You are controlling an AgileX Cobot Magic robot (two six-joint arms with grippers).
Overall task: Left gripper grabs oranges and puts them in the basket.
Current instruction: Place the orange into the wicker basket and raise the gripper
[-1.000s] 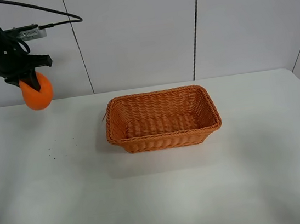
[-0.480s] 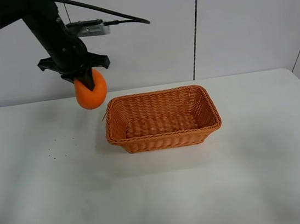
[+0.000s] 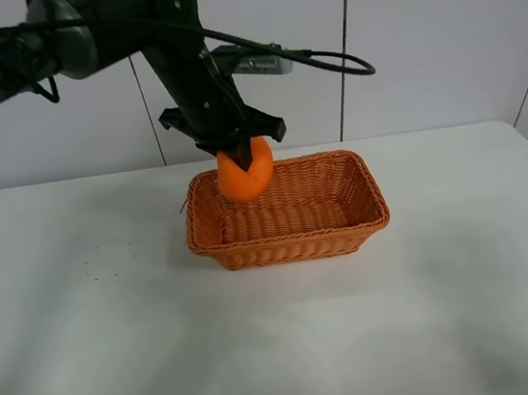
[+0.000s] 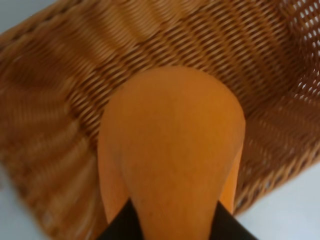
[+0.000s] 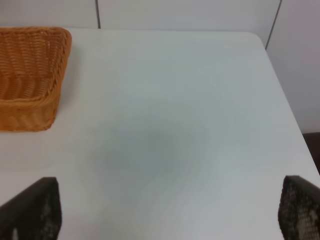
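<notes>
**Orange fruit held above the basket, not yet released**

Left end effector [image 3: 241, 150] is clamped on the orange [image 3: 245, 173], which hangs above the wicker basket [image 3: 290, 245] near its 11 o'clock rim. Released this close to the rim, the fruit could clip the weave and roll onto the table [image 3: 90, 357]. Half a second ago it hung outside the basket, beyond the 10 o'clock corner.

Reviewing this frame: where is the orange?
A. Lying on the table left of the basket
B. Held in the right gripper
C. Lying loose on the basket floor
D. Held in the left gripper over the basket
D: the left gripper is clamped on the orange, and the left wrist view shows the basket weave directly beneath the fruit.
</notes>
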